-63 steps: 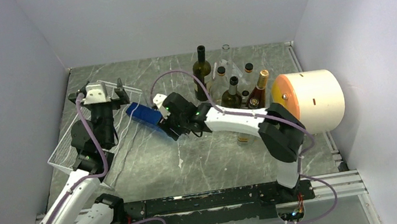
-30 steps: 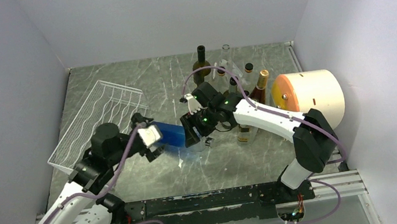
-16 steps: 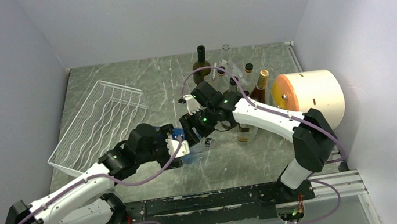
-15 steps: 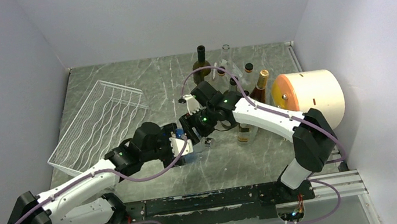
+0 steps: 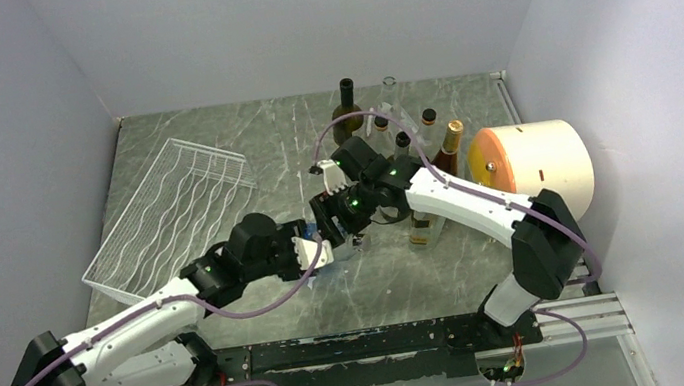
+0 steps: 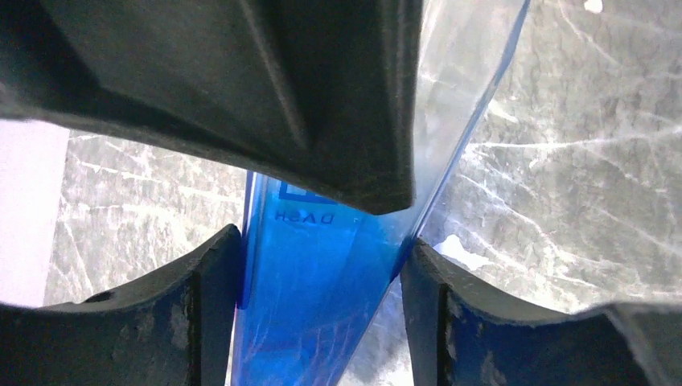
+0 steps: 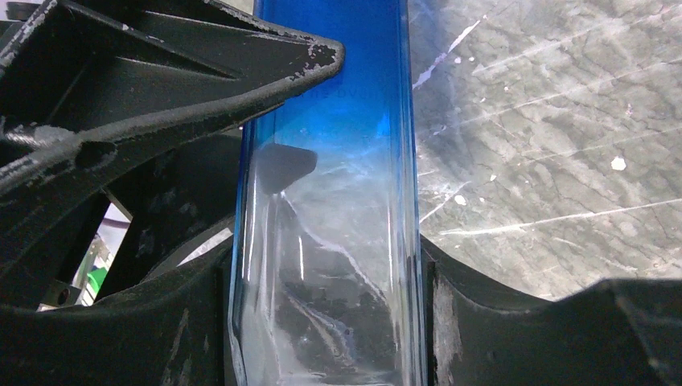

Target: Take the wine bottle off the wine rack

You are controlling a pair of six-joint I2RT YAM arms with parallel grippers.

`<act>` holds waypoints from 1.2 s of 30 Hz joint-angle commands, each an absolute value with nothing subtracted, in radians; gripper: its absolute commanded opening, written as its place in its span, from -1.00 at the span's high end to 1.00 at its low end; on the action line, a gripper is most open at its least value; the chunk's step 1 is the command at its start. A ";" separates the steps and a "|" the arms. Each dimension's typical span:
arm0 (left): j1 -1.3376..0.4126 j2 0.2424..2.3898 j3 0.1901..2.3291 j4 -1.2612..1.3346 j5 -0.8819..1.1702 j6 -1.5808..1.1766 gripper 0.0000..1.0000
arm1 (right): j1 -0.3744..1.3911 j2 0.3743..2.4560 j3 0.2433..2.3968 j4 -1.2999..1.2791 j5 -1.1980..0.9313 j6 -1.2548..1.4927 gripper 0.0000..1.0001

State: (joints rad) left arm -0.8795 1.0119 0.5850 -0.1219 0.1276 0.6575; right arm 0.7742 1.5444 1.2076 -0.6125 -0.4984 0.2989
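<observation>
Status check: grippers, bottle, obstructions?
Shut on blue wine bottle: left gripper, right gripper. Bottle clear of wine rack. Close behind: standing bottles.

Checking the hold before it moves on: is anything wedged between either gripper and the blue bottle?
Nothing visible. The left gripper and the right gripper each clamp the blue bottle directly, with the fingers against bare glass.
</observation>
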 commanded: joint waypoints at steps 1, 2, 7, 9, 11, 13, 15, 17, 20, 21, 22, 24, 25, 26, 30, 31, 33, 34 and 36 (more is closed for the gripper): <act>-0.858 0.896 0.577 -0.002 0.059 0.484 0.86 | 0.777 1.428 1.293 -0.459 -0.444 0.351 -0.42; -0.851 0.870 0.570 0.018 0.048 0.464 0.86 | 0.776 1.418 1.293 -0.457 -0.420 0.359 -0.53; -0.813 0.780 0.546 0.096 0.037 0.384 0.86 | 0.776 1.376 1.278 -0.421 -0.350 0.406 -0.88; -0.800 0.770 0.545 0.118 0.036 0.365 0.86 | 0.777 1.364 1.267 -0.399 -0.345 0.422 -0.92; -0.782 0.764 0.541 0.141 0.038 0.342 0.86 | 0.776 1.363 1.254 -0.375 -0.344 0.438 -0.93; -0.762 0.758 0.536 0.164 0.055 0.314 0.86 | 0.778 1.371 1.248 -0.353 -0.342 0.445 -0.94; -0.747 0.767 0.539 0.172 0.073 0.296 0.86 | 0.779 1.382 1.246 -0.328 -0.344 0.454 -0.95; -0.734 0.785 0.552 0.166 0.084 0.289 0.86 | 0.790 1.395 1.252 -0.310 -0.331 0.458 -0.95; -0.718 0.808 0.563 0.163 0.086 0.268 0.86 | 0.821 1.427 1.280 -0.316 -0.270 0.447 -0.95; -0.713 0.813 0.565 0.163 0.094 0.262 0.86 | 0.833 1.441 1.293 -0.326 -0.238 0.441 -0.94; -0.709 0.816 0.568 0.163 0.105 0.258 0.86 | 0.844 1.454 1.305 -0.337 -0.202 0.434 -0.93; -0.703 0.821 0.572 0.163 0.117 0.248 0.86 | 0.861 1.483 1.330 -0.360 -0.141 0.421 -0.80; -0.700 0.824 0.574 0.161 0.119 0.247 0.86 | 0.868 1.497 1.343 -0.368 -0.115 0.416 -0.72; -0.700 0.825 0.576 0.160 0.114 0.244 0.86 | 0.875 1.508 1.354 -0.380 -0.095 0.411 -0.66; -0.695 0.820 0.578 0.162 0.123 0.240 0.61 | 0.881 1.523 1.381 -0.371 -0.061 0.389 -0.19; -0.695 0.816 0.577 0.166 0.125 0.236 0.33 | 0.881 1.521 1.389 -0.365 -0.044 0.381 0.00; -0.694 0.806 0.572 0.177 0.117 0.222 -0.63 | 0.882 1.521 1.420 -0.380 -0.002 0.357 0.40; -0.694 0.798 0.569 0.184 0.109 0.218 -0.97 | 0.881 1.529 1.445 -0.405 0.030 0.342 0.58; -0.694 0.780 0.560 0.195 0.090 0.213 -0.98 | 0.877 1.552 1.521 -0.477 0.116 0.319 0.94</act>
